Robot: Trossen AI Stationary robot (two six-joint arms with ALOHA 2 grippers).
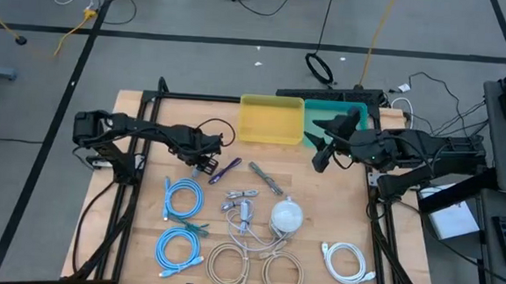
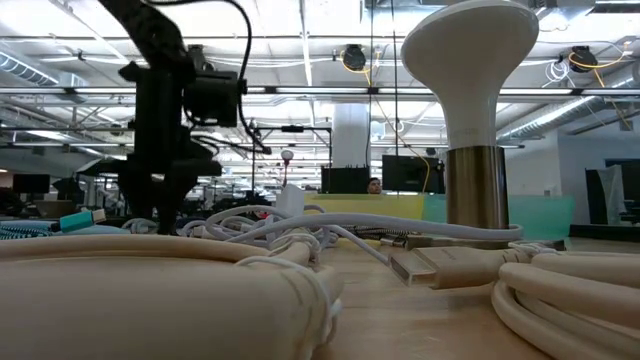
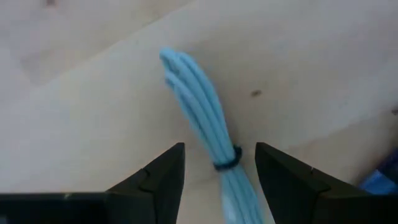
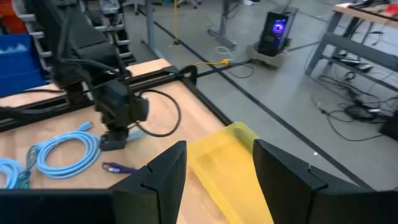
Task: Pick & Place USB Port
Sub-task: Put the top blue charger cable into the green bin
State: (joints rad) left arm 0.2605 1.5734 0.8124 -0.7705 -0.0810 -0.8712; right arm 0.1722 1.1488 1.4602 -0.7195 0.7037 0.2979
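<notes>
My left gripper points down at the table's left-middle, open. Its fingers stand on either side of a light blue cable bundle bound with a black tie; the bundle lies flat on the wood. My right gripper hangs open and holds nothing, raised near the yellow tray and the teal tray at the far edge. Its wrist view shows the yellow tray below its fingers. I cannot pick out which thing is the USB port.
Two light blue cable coils lie near left. Beige coils, a white coil, a white domed object, grey plugs, a purple piece and a silver piece crowd the middle and near edge.
</notes>
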